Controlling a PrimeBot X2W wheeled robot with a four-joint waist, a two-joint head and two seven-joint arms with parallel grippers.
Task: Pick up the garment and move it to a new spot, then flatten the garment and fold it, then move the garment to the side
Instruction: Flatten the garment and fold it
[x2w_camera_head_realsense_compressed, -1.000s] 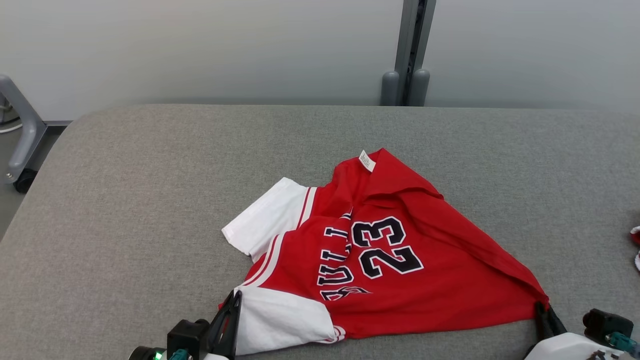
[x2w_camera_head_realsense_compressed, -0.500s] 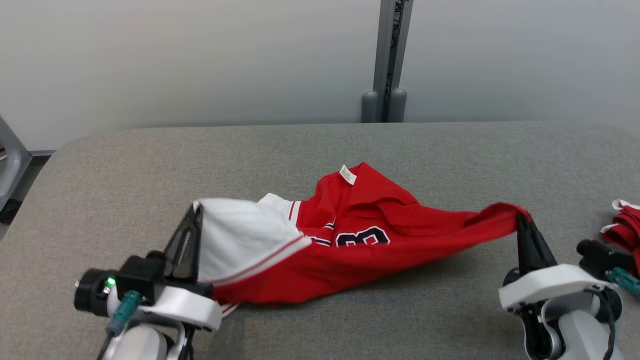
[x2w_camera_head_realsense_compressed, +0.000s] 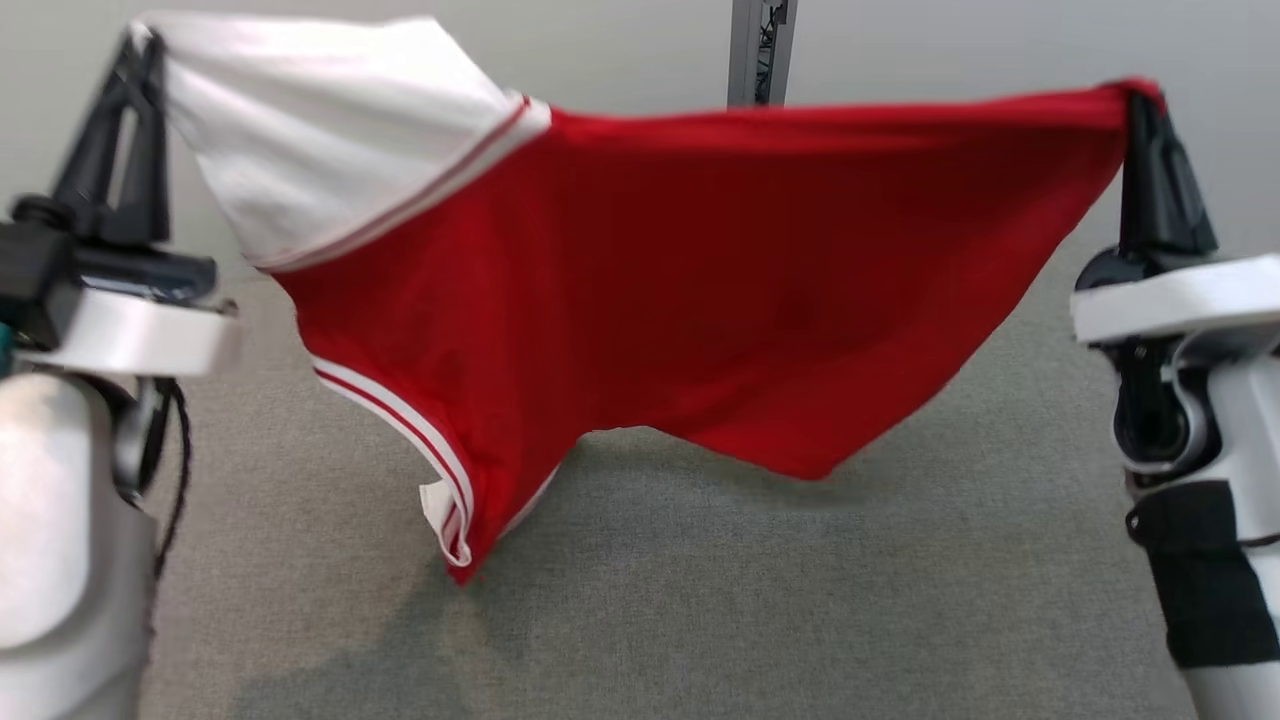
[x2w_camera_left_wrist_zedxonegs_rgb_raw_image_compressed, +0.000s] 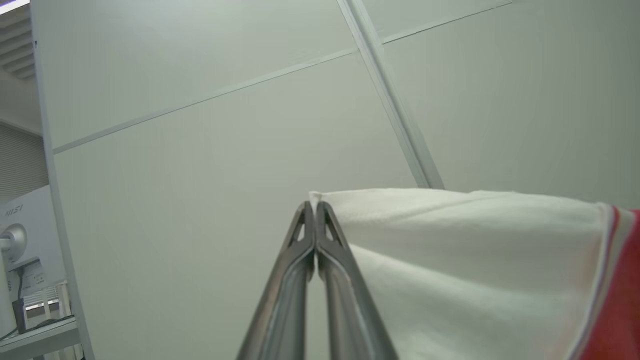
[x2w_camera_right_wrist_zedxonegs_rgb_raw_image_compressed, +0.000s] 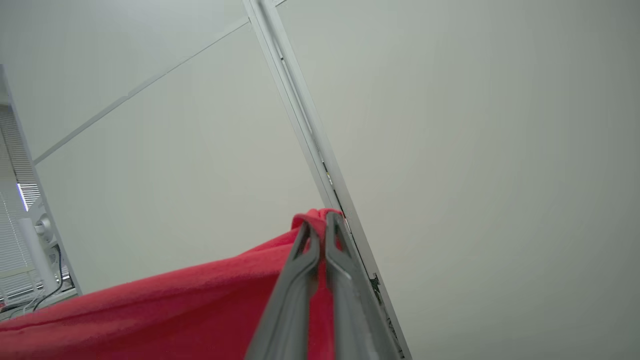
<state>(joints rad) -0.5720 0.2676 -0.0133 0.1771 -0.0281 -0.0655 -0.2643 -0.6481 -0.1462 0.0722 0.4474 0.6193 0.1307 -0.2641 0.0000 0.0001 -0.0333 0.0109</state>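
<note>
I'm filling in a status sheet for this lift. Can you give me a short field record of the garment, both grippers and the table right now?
garment: red with white sleeves, stretched in the air between both grippers
left gripper: shut on the edge of a white sleeve
right gripper: shut on a red corner
table: grey fabric surface; the garment's lowest hem appears to hang clear of it
stage: lifted, not yet laid down

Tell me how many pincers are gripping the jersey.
2. The left pincer clamps the white sleeve of the jersey at the head view's upper left; the right pincer clamps a red corner at the upper right.
</note>
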